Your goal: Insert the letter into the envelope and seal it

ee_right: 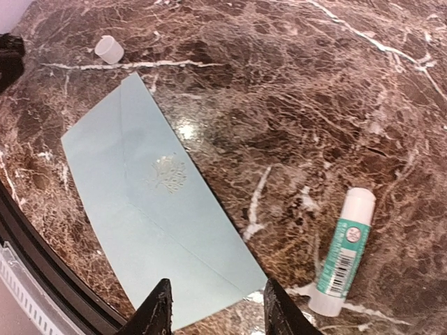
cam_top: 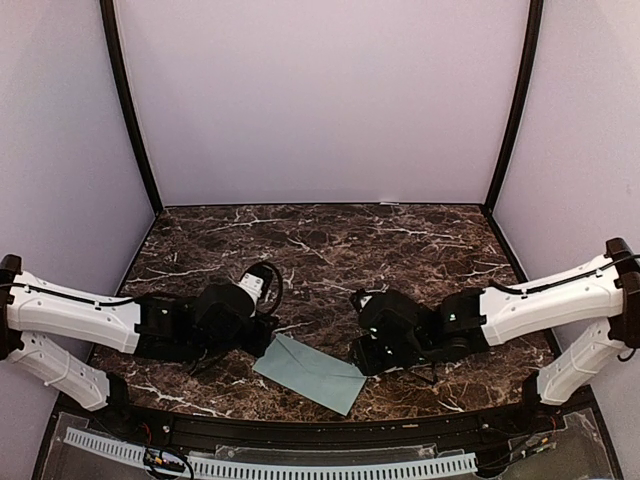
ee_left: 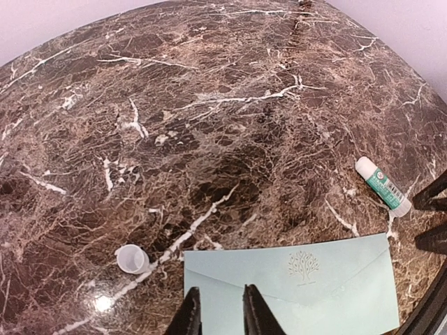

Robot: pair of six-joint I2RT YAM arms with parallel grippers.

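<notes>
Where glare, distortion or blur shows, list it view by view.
Left wrist view: fisheye bows the table at its far edge; a glare spot sits on the marble near the white cap. Right wrist view: a glare spot beside the envelope, whose embossed tree glints. Top external view: even light, no hotspots, mildly soft.

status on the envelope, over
Left pincer open, right pincer open, one at each end of envelope. Envelope flat, flap down. Glue stick and loose cap lie apart from it.
</notes>
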